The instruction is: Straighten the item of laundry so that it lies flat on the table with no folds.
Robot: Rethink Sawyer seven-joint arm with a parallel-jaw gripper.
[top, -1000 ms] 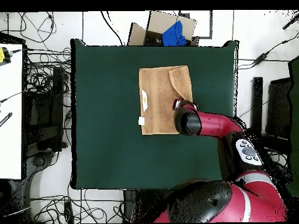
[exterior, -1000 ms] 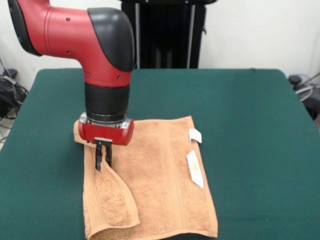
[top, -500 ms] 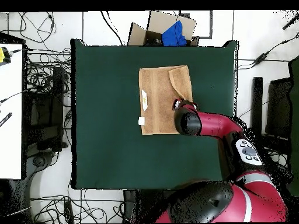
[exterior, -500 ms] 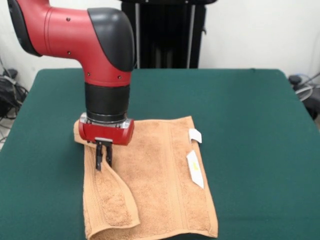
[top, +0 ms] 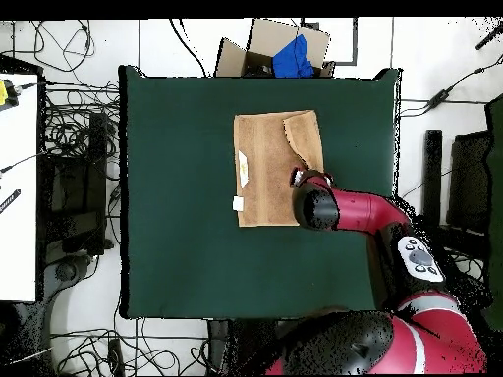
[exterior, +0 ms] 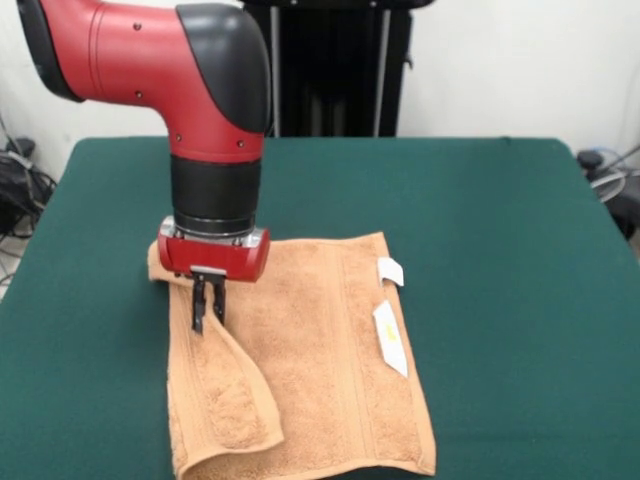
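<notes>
One towel (exterior: 310,350), light orange-tan terry cloth with looped pile, roughly rectangular, spread on the dark green felt-like table (exterior: 500,230). Woven border bands running lengthwise near two opposite edges. One fold present: a tapered flap (exterior: 230,385) of the towel's edge turned over onto the main surface, widest at the end farthest from the gripper and narrowing upward to it.

One gripper (exterior: 208,305), black fingers below a red housing, pointing down at a slight tilt. Fingers drawn together and clamped on the narrow tip of the folded flap, holding that tip slightly above the cloth beneath. Rest of towel lying flat, extending to one side of and beyond the gripper, away from the arm's base.

Two small white tags (exterior: 390,335) at the towel edge opposite the gripper: one short and squarish, one longer and narrow, both lying flat, well apart from the fingers.

Overhead view: same towel (top: 263,167) near the table (top: 177,245) centre, flap along the edge nearest the gripper (top: 295,177), tags on the far edge.
</notes>
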